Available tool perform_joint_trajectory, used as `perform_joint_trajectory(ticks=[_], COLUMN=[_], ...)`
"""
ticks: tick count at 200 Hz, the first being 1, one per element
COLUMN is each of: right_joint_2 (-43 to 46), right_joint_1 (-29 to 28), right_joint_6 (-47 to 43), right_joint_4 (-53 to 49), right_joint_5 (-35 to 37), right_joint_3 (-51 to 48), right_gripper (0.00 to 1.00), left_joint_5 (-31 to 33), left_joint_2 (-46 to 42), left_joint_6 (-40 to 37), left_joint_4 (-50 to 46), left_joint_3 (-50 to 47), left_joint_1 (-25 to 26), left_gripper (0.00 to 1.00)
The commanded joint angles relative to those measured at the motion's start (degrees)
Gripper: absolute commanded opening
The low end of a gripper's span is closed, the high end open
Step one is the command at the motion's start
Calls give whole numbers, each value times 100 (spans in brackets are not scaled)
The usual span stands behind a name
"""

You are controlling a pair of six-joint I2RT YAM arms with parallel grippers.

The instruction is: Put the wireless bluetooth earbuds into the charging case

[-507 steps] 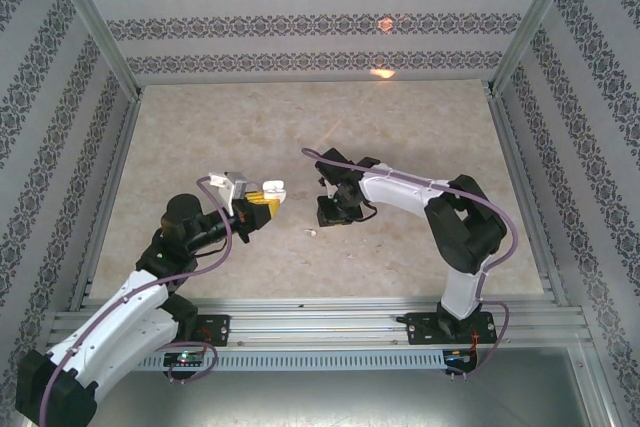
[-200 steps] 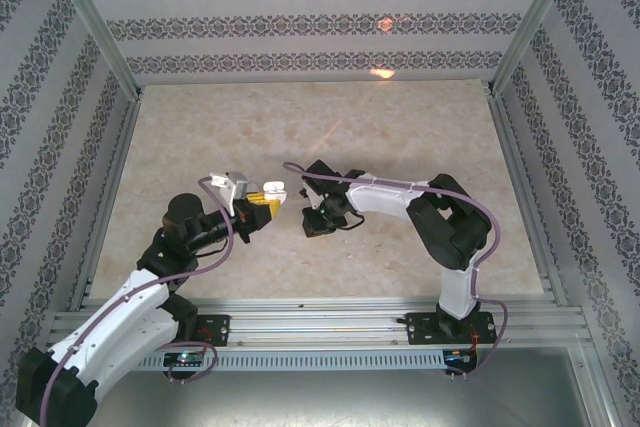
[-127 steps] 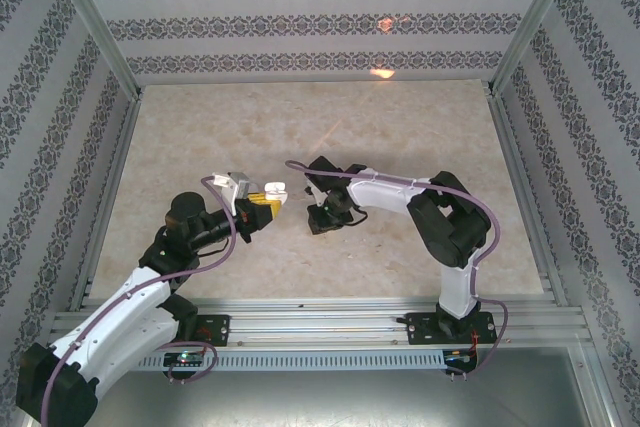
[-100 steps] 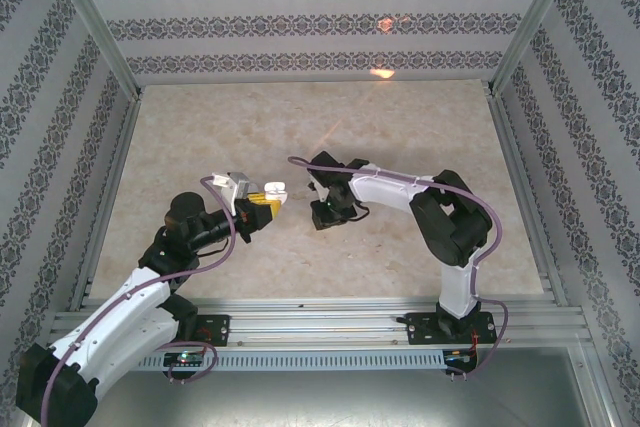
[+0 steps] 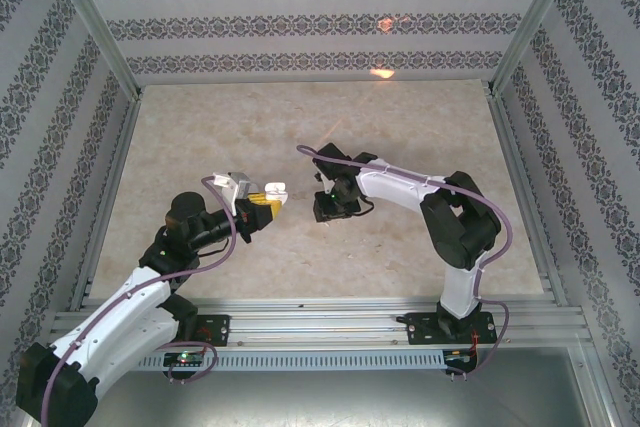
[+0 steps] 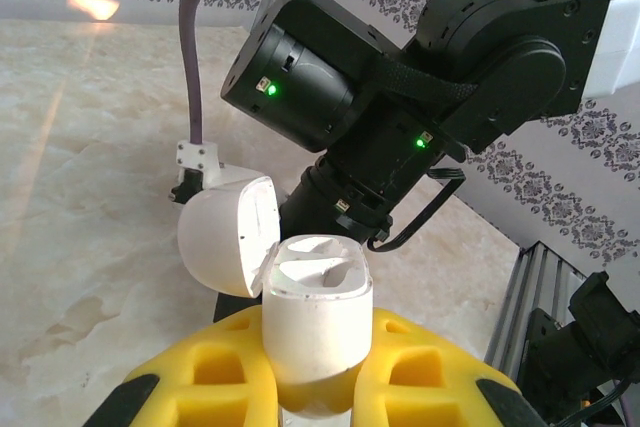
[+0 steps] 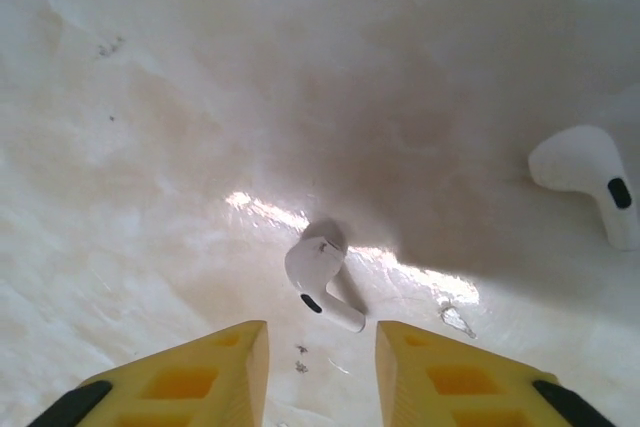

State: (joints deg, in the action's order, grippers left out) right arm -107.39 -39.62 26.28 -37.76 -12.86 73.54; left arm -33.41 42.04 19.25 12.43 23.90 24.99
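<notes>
Earbud (image 7: 322, 282) lies flat, stem pointing lower-right.

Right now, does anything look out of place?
Nothing damaged. One earbud lies loose on the table before the right gripper, a second earbud farther off; the open charging case in the left gripper looks empty.

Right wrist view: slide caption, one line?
Right gripper, fingers apart, poised above one earbud on the marble table; a second earbud lies at frame right.
</notes>
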Motion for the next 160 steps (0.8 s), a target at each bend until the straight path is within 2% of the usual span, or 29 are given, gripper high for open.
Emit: perform_joint_trajectory(ticks=[1, 40, 113, 136, 160], right_joint_2=[-95, -587, -1188, -1290, -1361], right_joint_1=[-108, -322, -358, -361, -355], right_joint_6=[-398, -1050, -1384, -1422, -1465], right_joint_4=[-256, -780, -1082, -1054, -1080], right_joint_5=[133, 534, 878, 865, 838], right_joint_3=[291, 799, 1171, 1172, 1215], right_gripper=[38, 41, 42, 37, 27], left_joint_5=[-98, -96, 10, 16, 18], left_joint_2=[-110, -176, -433, -417, -394], left_joint_6=[-99, -79, -32, -43, -37], left_joint_4=[247, 189, 36, 22, 38], left_joint_3=[94, 64, -35, -19, -4], left_joint_1=[-64, -58, -58, -64, -64], left_gripper=[0, 0, 0, 0, 0])
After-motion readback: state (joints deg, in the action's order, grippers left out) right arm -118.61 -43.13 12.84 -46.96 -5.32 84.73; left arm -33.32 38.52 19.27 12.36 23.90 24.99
